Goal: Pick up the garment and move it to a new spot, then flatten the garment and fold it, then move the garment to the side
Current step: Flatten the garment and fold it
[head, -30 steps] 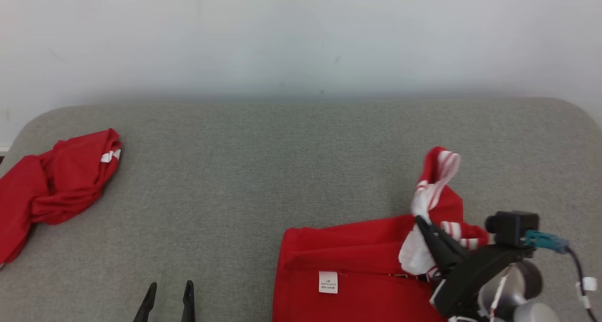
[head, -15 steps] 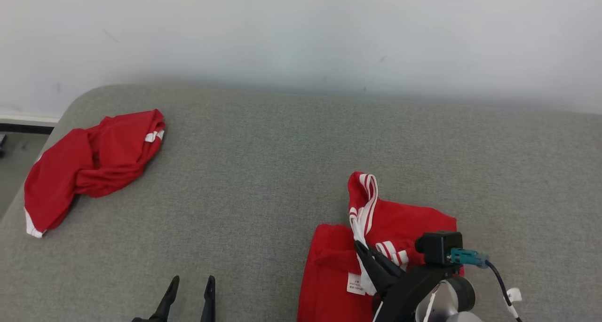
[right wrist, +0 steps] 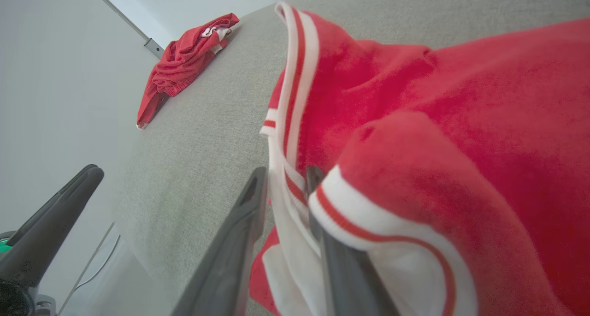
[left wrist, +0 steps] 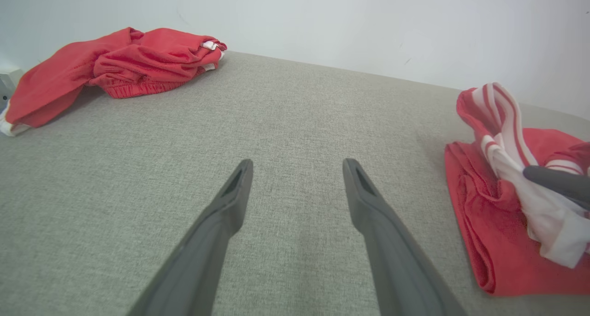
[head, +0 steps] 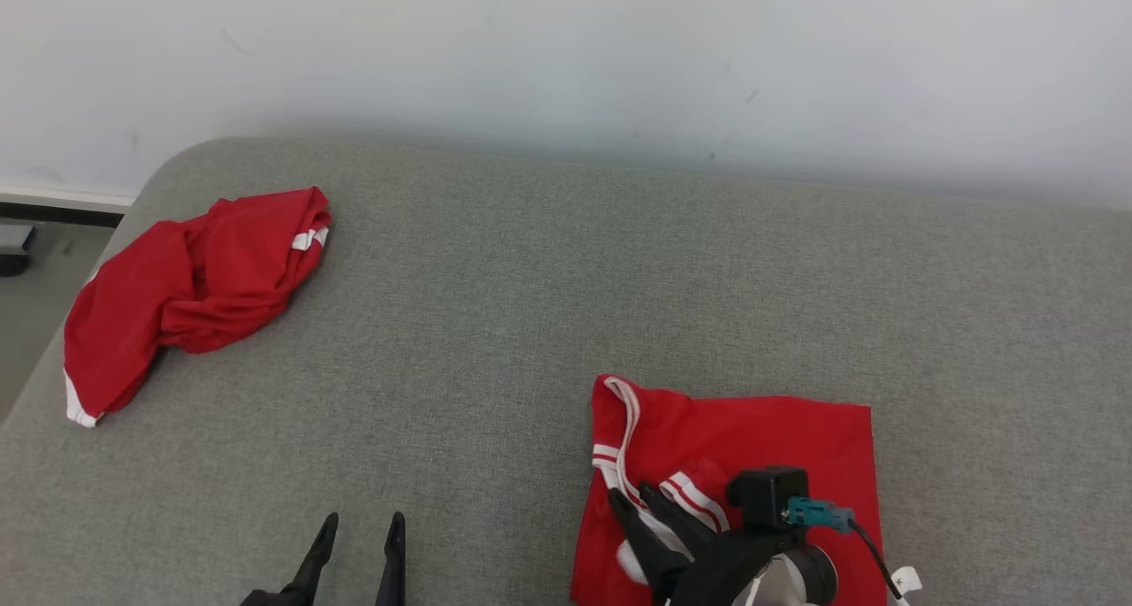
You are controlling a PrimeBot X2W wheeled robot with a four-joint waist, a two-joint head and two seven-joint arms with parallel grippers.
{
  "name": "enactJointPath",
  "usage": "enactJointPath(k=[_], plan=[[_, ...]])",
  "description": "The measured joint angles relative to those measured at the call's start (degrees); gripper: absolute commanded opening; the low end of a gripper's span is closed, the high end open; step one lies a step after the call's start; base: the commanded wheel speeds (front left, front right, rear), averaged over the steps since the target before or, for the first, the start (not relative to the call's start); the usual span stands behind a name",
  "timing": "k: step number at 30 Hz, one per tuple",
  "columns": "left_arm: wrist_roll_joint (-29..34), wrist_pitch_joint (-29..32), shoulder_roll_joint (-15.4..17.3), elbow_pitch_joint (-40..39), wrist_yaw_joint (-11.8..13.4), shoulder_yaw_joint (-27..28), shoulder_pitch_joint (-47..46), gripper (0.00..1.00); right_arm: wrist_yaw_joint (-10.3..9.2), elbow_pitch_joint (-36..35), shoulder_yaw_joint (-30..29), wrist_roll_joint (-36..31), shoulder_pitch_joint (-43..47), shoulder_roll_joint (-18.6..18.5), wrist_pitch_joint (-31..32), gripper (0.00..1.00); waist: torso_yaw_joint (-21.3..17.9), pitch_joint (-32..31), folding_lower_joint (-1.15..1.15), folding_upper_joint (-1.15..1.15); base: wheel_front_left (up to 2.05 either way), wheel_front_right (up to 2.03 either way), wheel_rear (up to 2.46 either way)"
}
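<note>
Garment (head: 778, 438) trim sits inside narrowly parted right claw (head: 630, 493); left claw (head: 364, 519) wide, red heap (head: 195, 296) beyond.

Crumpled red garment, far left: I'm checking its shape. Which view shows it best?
Head view: the crumpled red garment lies whole, seen from above. Left wrist view shows it side-on, foreshortened; right wrist view, small and distant.

The red garment (head: 778, 438) with white-striped trim lies folded in a rough rectangle on the near right of the grey counter (head: 531, 323), its trim bunched along its left edge.
</note>
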Motion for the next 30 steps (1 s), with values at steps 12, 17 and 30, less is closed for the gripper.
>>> enactJointPath(k=[12, 17, 30], plan=[[1.6, 0.0, 0.0, -0.3, 0.0, 3.3, 1.1, 1.00, 0.00, -8.2, -5.2, -4.8, -2.6, -0.6, -8.2, 1.00, -2.4, -1.7, 0.00, 0.00, 0.00, 0.00, 0.00], [1.8, 0.0, 0.0, -0.8, 0.0, 4.2, 1.7, 1.00, 0.00, -12.0, -12.2, -7.9, -0.1, -3.3, -9.4, 1.00, -3.2, -2.4, 0.00, 0.00, 0.00, 0.00, 0.00], [2.3, 0.0, 0.0, -1.7, 0.0, 5.7, 2.8, 1.00, 0.00, -11.3, -23.4, -15.9, 8.2, -4.9, -16.2, 1.00, -3.7, -3.0, 0.00, 0.00, 0.00, 0.00, 0.00]])
